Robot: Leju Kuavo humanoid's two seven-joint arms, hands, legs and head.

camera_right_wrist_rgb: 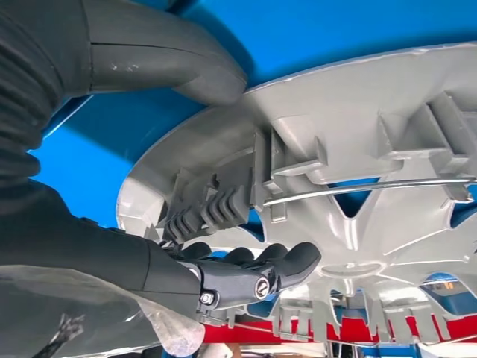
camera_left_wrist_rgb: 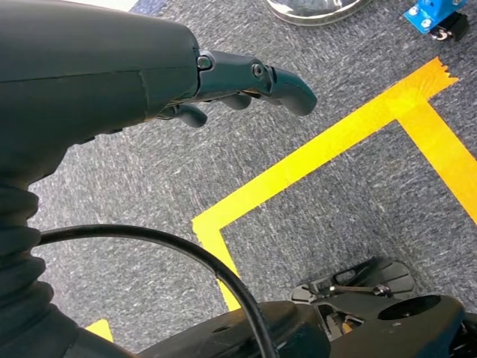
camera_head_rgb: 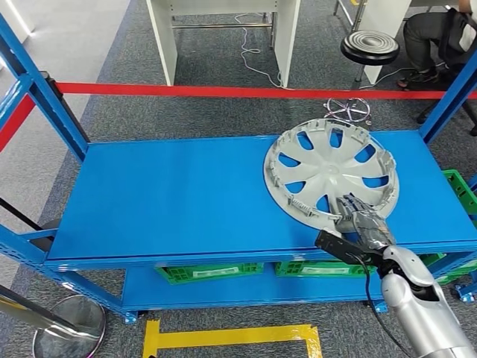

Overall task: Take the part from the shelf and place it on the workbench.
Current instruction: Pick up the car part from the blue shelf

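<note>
The grey hubcap (camera_head_rgb: 332, 171) lay on the blue shelf (camera_head_rgb: 168, 194), toward its right end. The right robot hand (camera_head_rgb: 360, 220) was open at its near rim, fingers over the inner face, thumb apart. If gripped only at the edge, the broad cover could tilt, pivot or slip when lifted. The left robot hand (camera_left_wrist_rgb: 225, 78) hung with fingers apart, holding nothing. No readable writing showed.

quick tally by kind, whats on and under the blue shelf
Grey wheel cover on the top board, the right hand open at its near rim: 1
Green crates under the top board: 3 showing (others at)
Total: 4
</note>
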